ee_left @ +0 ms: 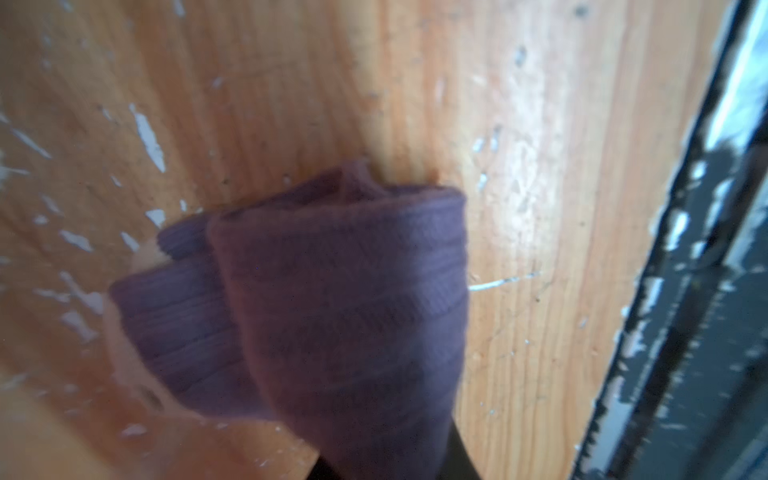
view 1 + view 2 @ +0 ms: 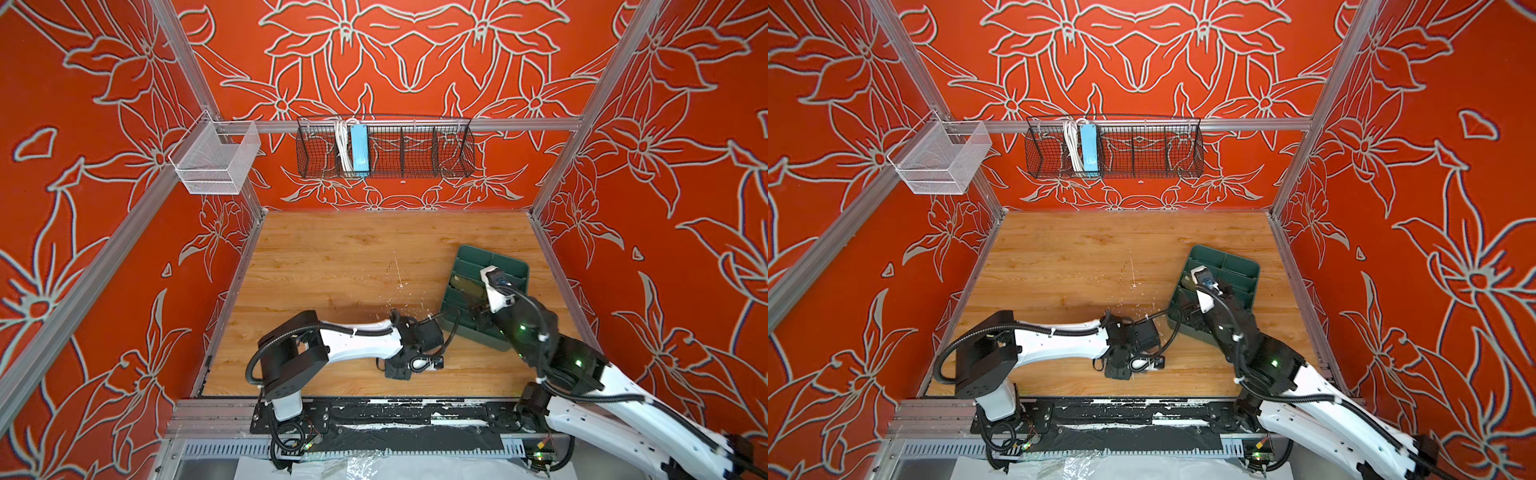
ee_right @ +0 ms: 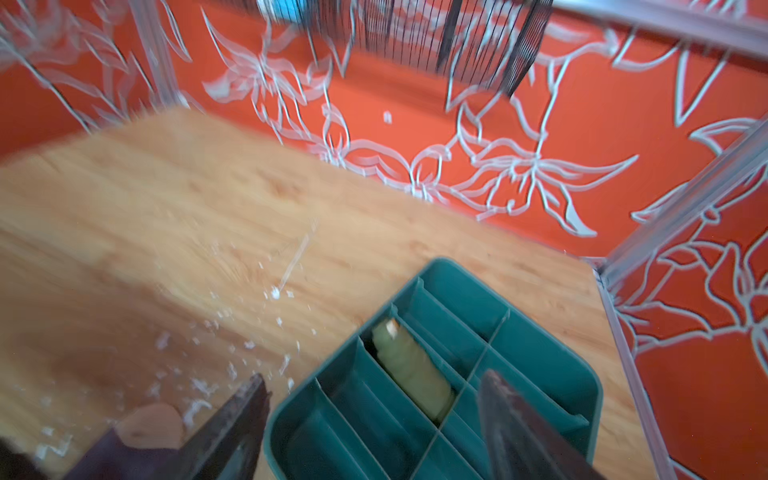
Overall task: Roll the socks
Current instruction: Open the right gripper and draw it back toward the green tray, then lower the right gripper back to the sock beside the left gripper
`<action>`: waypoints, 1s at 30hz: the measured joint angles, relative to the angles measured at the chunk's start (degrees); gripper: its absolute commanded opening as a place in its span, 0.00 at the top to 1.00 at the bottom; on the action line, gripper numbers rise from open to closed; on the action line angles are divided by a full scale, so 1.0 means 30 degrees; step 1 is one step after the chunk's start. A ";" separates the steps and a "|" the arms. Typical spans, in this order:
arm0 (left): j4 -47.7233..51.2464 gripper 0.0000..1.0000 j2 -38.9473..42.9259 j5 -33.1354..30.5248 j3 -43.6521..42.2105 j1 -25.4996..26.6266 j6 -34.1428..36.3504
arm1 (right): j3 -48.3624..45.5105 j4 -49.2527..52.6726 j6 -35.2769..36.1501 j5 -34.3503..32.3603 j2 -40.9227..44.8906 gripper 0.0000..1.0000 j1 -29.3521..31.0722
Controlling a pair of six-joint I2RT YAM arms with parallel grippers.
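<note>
Purple sock (image 1: 332,299), loosely folded over, is pinched by the left end effector (image 2: 398,371) beside the tray (image 3: 540,349); green sock (image 3: 411,374) lies rolled inside the tray, right end effector (image 3: 370,390) spread above it.

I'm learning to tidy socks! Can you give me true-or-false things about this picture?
1. The rolled olive green sock lies in a compartment of the dark green divided plastic tray. True.
2. The right fingers are squeezing it. False: they stand open above the tray, holding nothing.
3. The ribbed purple sock is in the tray too. False: the left fingers hold it over the wooden table.
4. The black wire basket on the back wall holds a light blue box. True.
</note>
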State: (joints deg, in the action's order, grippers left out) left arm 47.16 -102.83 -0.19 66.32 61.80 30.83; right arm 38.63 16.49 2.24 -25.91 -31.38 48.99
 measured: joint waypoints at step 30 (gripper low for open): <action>0.1348 0.93 -0.2208 0.7686 0.2084 -0.2900 -0.1865 | -0.2419 0.0750 0.9457 0.0321 -0.9843 0.30 1.2415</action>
State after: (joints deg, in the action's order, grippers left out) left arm 51.20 -109.45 22.87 72.58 53.10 25.23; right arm 31.38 18.74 30.61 -24.95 -60.90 86.24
